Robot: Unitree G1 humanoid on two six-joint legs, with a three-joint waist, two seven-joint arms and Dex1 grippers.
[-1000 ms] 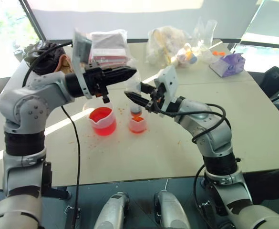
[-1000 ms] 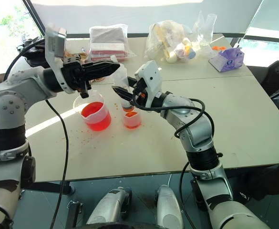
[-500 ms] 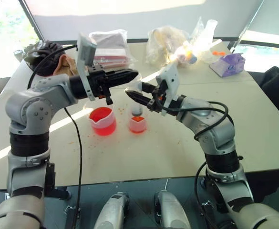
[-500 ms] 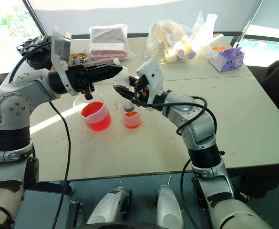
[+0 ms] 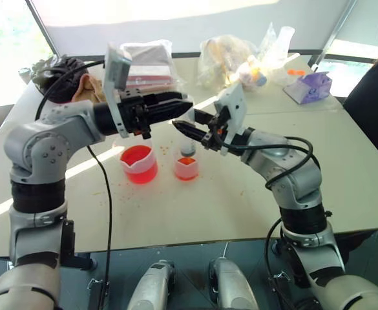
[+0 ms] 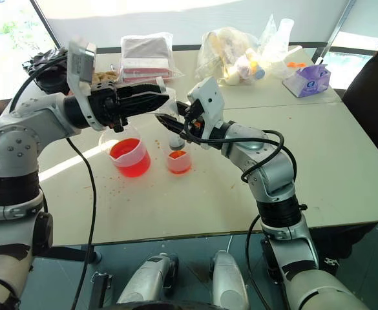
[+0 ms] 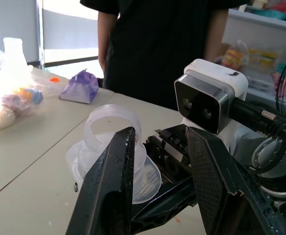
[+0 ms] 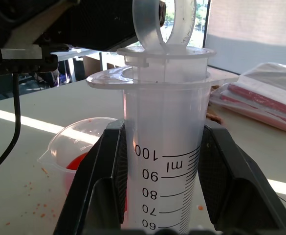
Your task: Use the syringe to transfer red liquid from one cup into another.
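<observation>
Your right end effector (image 5: 183,126) grips the syringe (image 8: 165,161) upright over the small cup (image 5: 186,168), plunger pushed in. Your left end effector (image 5: 183,107) stands released beside the plunger top, so this transfer looks nearly done.

Left arm: raised from the shoulder, elbow bent, forearm reaching across toward the robot's right at chest height, cable trailing from the wrist. Left gripper (image 5: 183,105): pointing roughly level toward the right arm, black fingers (image 7: 111,186) parted, standing to one side of the syringe (image 8: 165,147) top. Right arm: elbow bent low, forearm angled forward and to the left, wrist camera housing uppermost. Right gripper (image 5: 187,129): fingers (image 8: 108,176) clamped against both sides of the syringe barrel, holding it upright. The two grippers meet tip to tip, nearly touching.
</observation>
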